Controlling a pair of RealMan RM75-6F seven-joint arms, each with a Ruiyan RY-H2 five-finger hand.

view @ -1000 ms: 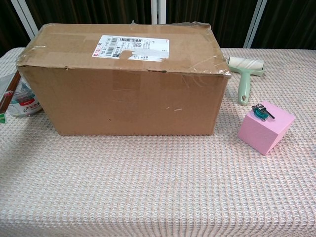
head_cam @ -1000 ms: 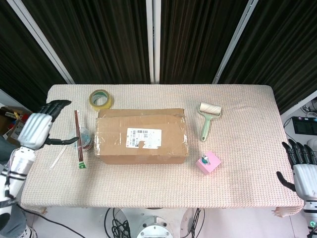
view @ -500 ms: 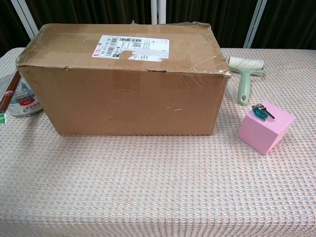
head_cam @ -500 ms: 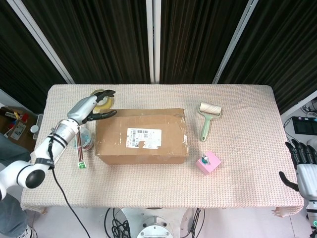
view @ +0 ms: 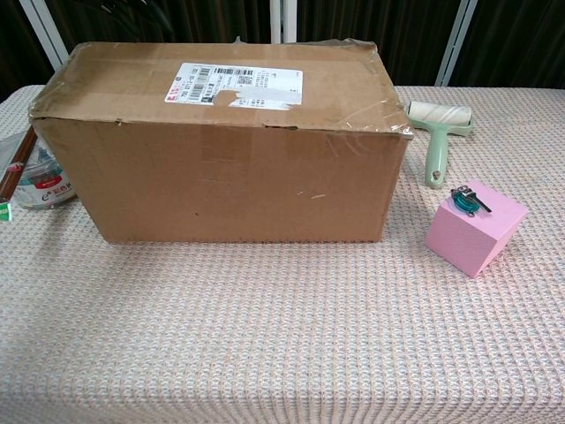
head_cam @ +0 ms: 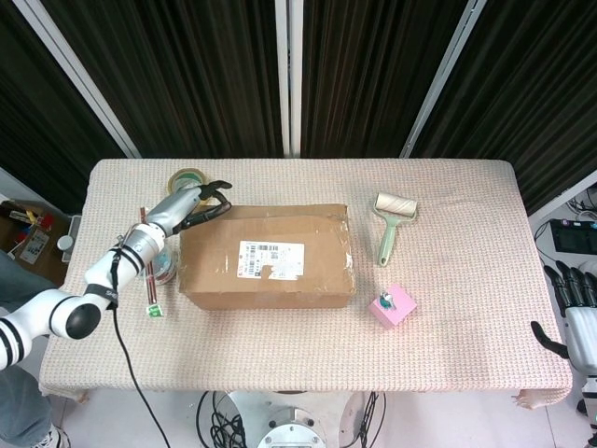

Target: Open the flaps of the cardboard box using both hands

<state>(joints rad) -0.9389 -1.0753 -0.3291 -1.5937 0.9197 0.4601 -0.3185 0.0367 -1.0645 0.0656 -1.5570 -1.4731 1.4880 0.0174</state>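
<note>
We see the cardboard box (head_cam: 268, 258) mid-tabletop (head_cam: 448, 317), flaps closed and taped; left robot hand (head_cam: 198, 203) sits at the box's far-left top corner, fingers spread, gripping nothing; right robot hand (head_cam: 580, 313) hangs off the right table edge, well apart, fingers apart, empty.

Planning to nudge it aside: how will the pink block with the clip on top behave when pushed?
The pink block probably slides rather than rolls, having flat faces. The textured tablecloth may drag, so it could tip. The clip looks loose and might fall.
</note>
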